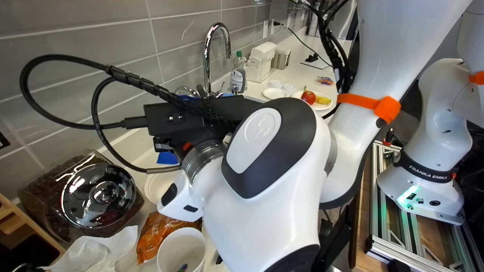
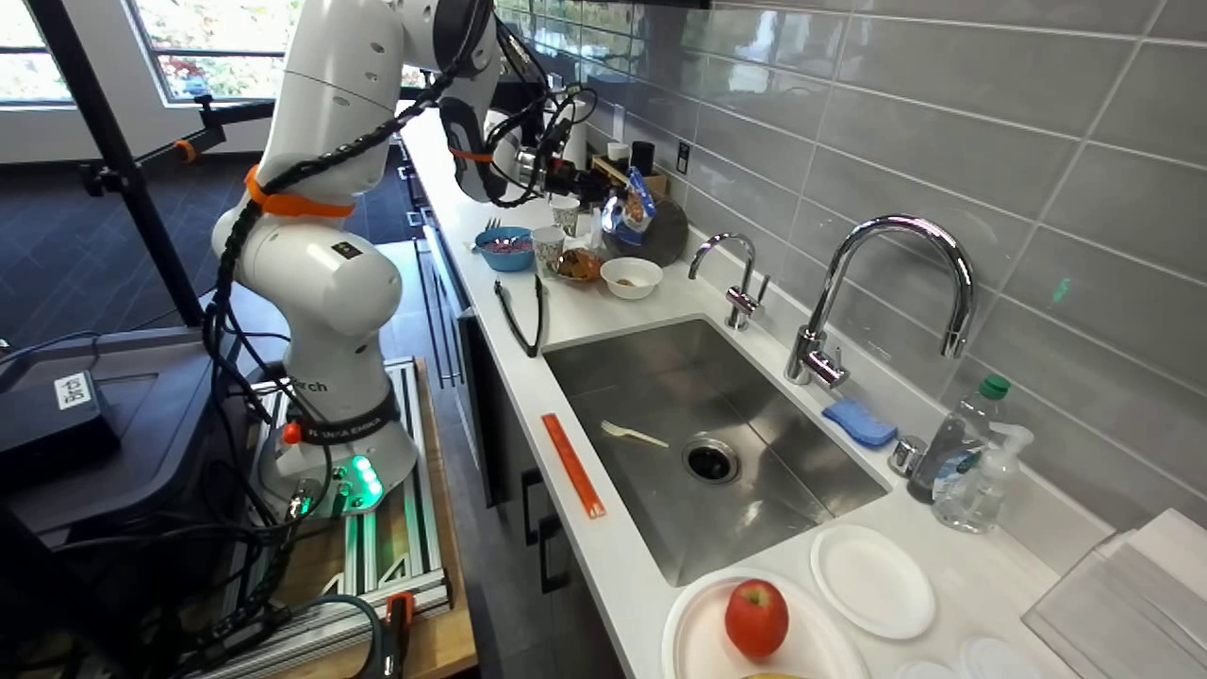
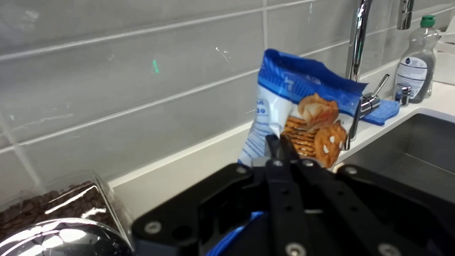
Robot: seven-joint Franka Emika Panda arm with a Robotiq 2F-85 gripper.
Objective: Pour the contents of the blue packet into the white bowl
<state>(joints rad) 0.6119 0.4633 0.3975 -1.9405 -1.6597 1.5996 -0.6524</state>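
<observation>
CLAW. The black two-fingered claw (image 3: pixel 280 142) is drawn to a narrow pinch and grips a fold of the small, crinkly blue packet (image 3: pixel 309 106), a glossy film bag with white and orange-brown print. The pinch lies below the middle of the visible face. Do not loosen it; thin film is likely to slip or crease.

PACKET. It is held clear of the white table (image 2: pixel 594 316). Its blue upper edge faces upward and appears open. The fill inside cannot be seen.

BOWL. In an exterior view, the wide, shallow, round white bowl (image 2: pixel 632 292) with a plain rim stands lower than the packet and nearer that camera. A brownish patch (image 2: pixel 626 281) shows inside, too small to identify; some contents may already be delivered. Whether the mouth is directly over the bowl cannot be told.

PROCEDURE (step judged: align and tip).
1. Bring the mouth over the bowl's centre, low but without touching the rim.
2. Rotate the claw slowly until the mouth points down. The film may fold and choke the flow.
3. If flow stops, shake gently. Confirm that the packet is drained before righting it.

SURROUNDINGS. Allow clearance from the crumpled orange-brown bag (image 2: pixel 578 265) just beside the bowl, and from the clear container (image 1: pixel 45 204) of dark contents with its polished metal lid (image 1: pixel 99 195).
</observation>
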